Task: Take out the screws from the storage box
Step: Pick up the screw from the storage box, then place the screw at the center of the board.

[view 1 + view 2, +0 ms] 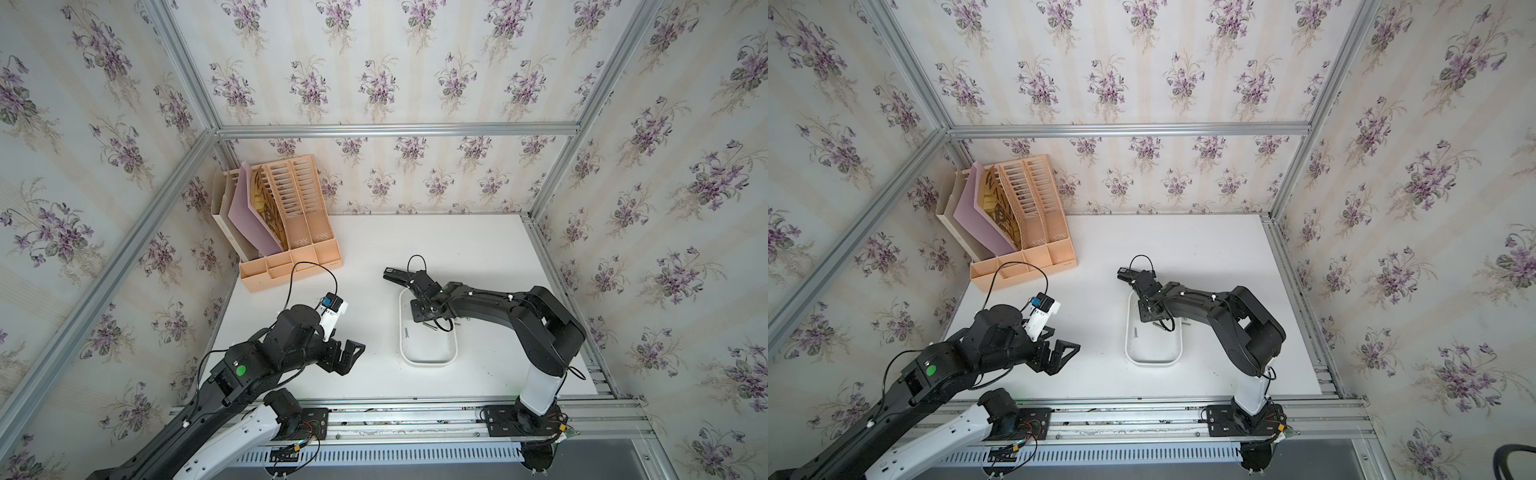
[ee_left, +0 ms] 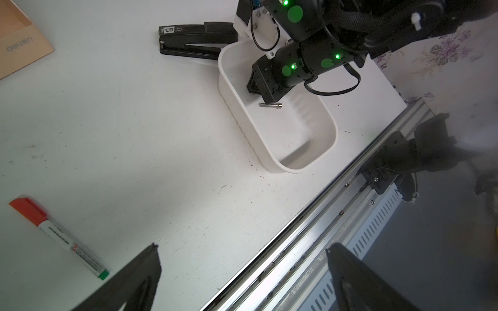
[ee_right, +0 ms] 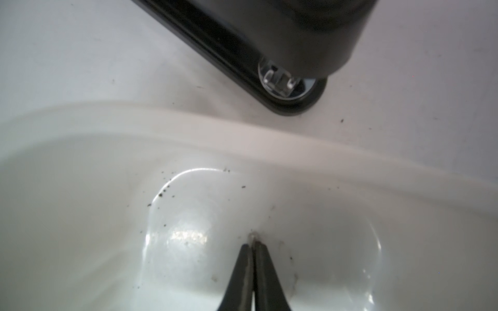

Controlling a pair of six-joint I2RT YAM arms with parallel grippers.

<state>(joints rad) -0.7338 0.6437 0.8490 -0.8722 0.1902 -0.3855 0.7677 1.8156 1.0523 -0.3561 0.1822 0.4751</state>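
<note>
The white storage box (image 1: 428, 363) (image 1: 1152, 362) lies right of the table's middle. Two screws show on its floor in both top views, one near the left wall (image 1: 405, 332) (image 1: 1136, 331) and one under the right wrist (image 1: 430, 326). The left wrist view shows one screw (image 2: 270, 105) lying just beside my right gripper (image 2: 252, 90), whose tips are down on the box floor. My right gripper (image 3: 253, 243) is shut, with a tiny silvery glint at its tips; I cannot tell whether a screw is pinched. My left gripper (image 1: 353, 353) (image 2: 242, 247) hovers open and empty left of the box.
A black stapler (image 1: 399, 274) (image 2: 194, 40) (image 3: 269, 67) lies against the box's far end. A peach file organizer (image 1: 286, 249) stands at the back left. A red-capped, green-tipped marker (image 2: 59, 238) lies under the left arm. The metal rail (image 1: 415, 415) lines the front edge.
</note>
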